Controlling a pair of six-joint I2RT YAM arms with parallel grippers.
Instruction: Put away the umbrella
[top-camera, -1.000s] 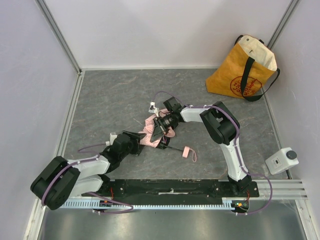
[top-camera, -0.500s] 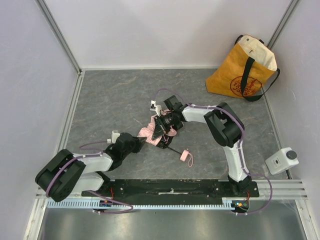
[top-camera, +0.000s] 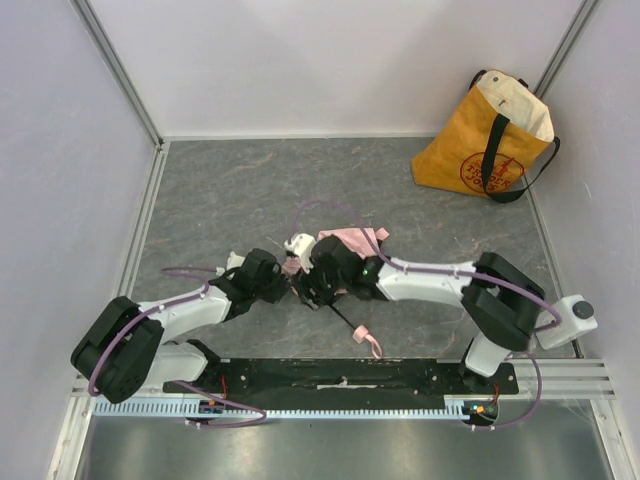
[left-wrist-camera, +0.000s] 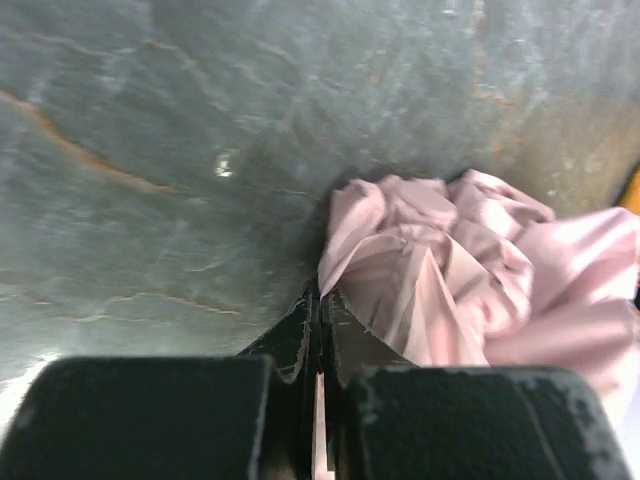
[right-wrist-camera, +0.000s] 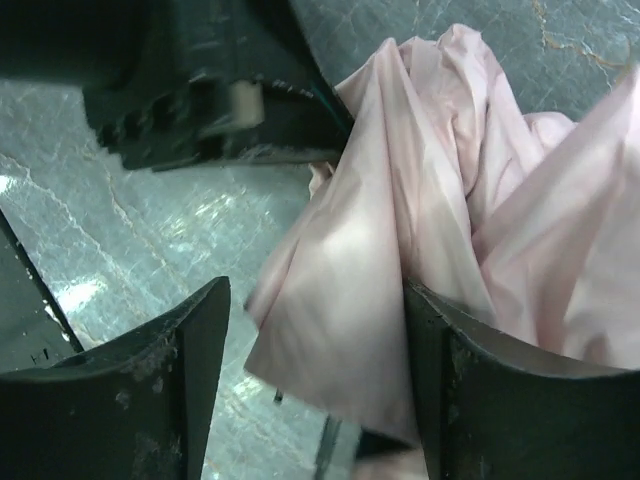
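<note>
The umbrella (top-camera: 352, 238) lies crumpled mid-table, pale pink fabric bunched up, with its black shaft running toward the near edge to the small pink handle (top-camera: 366, 339). In the left wrist view my left gripper (left-wrist-camera: 321, 300) is shut on a thin fold of the pink fabric (left-wrist-camera: 450, 270). In the top view it (top-camera: 289, 284) sits at the umbrella's left end. My right gripper (right-wrist-camera: 315, 335) is open, with a fold of the pink fabric (right-wrist-camera: 380, 250) between its fingers. From above it (top-camera: 309, 287) meets the left gripper nose to nose.
A yellow tote bag (top-camera: 488, 140) with black straps stands at the back right against the wall. A small white device (top-camera: 564, 320) sits at the right near the rail. The left gripper's black body (right-wrist-camera: 200, 100) fills the top of the right wrist view.
The left gripper has shut on the fabric. The right arm swung down toward the near side and opened its jaws. The umbrella's fabric and handle shifted with them.
</note>
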